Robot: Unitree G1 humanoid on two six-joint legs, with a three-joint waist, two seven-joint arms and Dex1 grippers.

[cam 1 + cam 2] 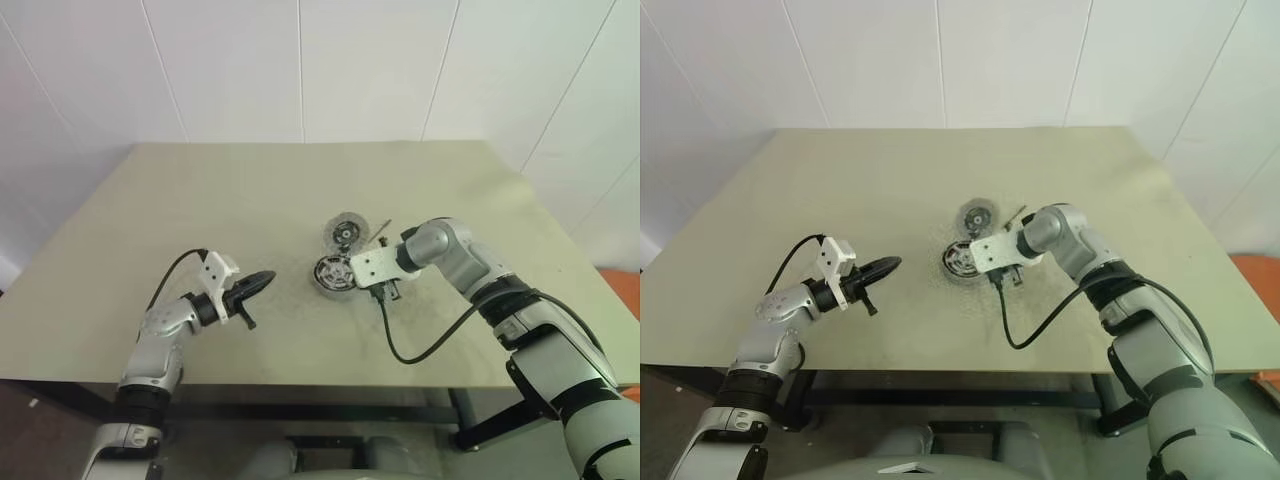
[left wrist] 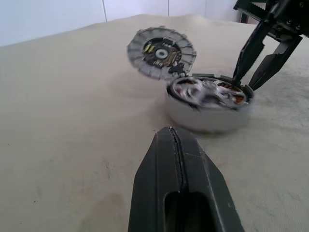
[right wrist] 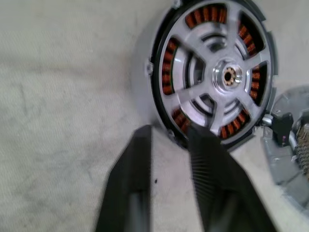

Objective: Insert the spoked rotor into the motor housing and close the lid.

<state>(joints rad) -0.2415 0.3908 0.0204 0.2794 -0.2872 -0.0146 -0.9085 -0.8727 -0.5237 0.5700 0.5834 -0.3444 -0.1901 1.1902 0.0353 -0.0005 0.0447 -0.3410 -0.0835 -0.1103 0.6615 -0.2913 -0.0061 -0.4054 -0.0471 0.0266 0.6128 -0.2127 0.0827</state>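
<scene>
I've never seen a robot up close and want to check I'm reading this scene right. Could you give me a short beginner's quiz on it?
1. True or false: the left gripper has its fingers pressed together and holds nothing.
2. Which gripper is at the motor housing? A: the left gripper. B: the right gripper.
3. Short answer: is the spoked rotor already inside the motor housing?

Key
1. True.
2. B. Its fingers straddle the housing's rim, one inside and one outside.
3. Yes. It's the lid that sits tilted just beyond the housing, outside it.
</scene>
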